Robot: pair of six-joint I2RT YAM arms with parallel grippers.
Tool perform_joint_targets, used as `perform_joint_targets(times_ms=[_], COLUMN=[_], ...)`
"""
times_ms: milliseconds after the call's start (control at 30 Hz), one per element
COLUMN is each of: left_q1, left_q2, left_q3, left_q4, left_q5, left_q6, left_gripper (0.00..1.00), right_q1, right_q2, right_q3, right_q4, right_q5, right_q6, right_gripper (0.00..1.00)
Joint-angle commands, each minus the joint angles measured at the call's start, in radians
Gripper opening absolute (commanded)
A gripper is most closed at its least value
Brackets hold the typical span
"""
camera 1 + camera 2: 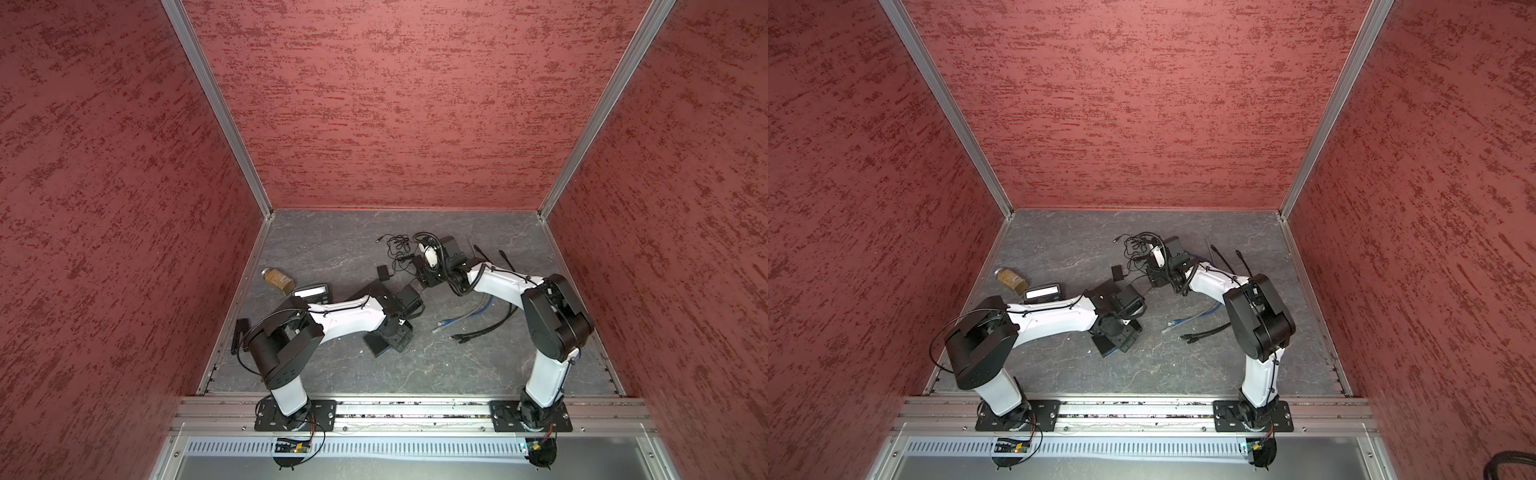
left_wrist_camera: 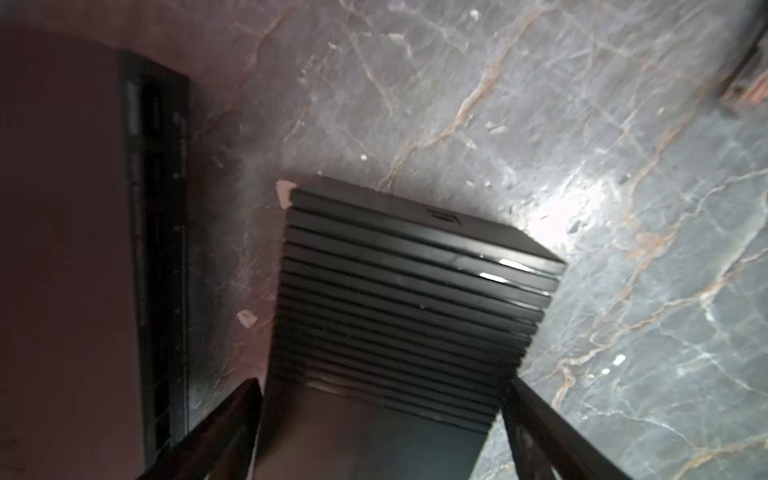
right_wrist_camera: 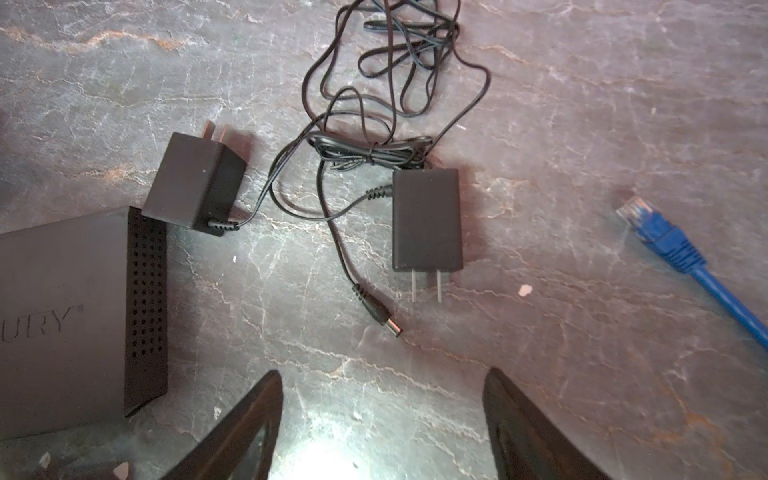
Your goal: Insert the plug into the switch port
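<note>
Left pincer [image 2: 382, 380] straddles a ribbed black box [image 2: 407, 299], spread; right pincer [image 3: 384, 372] gapes near the barrel plug [image 3: 380, 318].

Two arms of one build: left arm [image 1: 345, 316] and right arm [image 1: 498, 282], glossy white link shells between bulky matte-black joint housings [image 1: 557, 320]. Each is rooted on a flat black base plate [image 1: 324, 414] with silver bolt heads. Thin black cables are tied along the white shells; a coiled black cable [image 1: 480, 272] sits at the right wrist. A small circuit board [image 1: 291, 448] with orange wires sits below each base. Fingers [image 3: 241, 428] are black, tapering and faintly glossy.
</note>
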Motion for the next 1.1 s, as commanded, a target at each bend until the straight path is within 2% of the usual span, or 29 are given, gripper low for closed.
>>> perform_joint_targets(times_ms=[0, 200, 333, 433, 667, 867, 1067], left_q1=[-0.006, -0.013, -0.014, -0.015, -0.009, 0.021, 0.124], left_q2=[0.021, 0.038, 0.034, 0.015, -0.089, -0.243, -0.452], left_q3=[0.021, 0.027, 0.021, 0.005, -0.078, -0.179, -0.270], left_q4=[-0.009, -0.010, -0.007, 0.019, 0.144, 0.263, 0.308], left_q5=[0.016, 0.033, 0.026, 0.018, 0.012, 0.021, 0.048], left_q6=[0.013, 0.015, 0.002, -0.009, -0.054, -0.099, -0.152], left_gripper=[0.87, 0.74, 0.61, 0.57, 0.51, 0.47, 0.47], right_q1=[0.001, 0.001, 0.001, 0.000, 0.000, -0.001, -0.003], right_q2=[0.008, 0.009, 0.011, 0.019, 0.044, 0.049, 0.058], right_q3=[0.039, 0.046, 0.049, 0.057, 0.083, 0.094, 0.134], right_q4=[0.003, 0.001, 0.003, -0.002, -0.022, -0.019, -0.045], right_q5=[0.011, 0.024, 0.026, 0.023, 0.023, 0.048, 0.021], right_q6=[-0.011, -0.019, -0.020, -0.014, -0.005, 0.001, -0.027], right_gripper=[0.77, 0.77, 0.77, 0.80, 0.83, 0.83, 0.82])
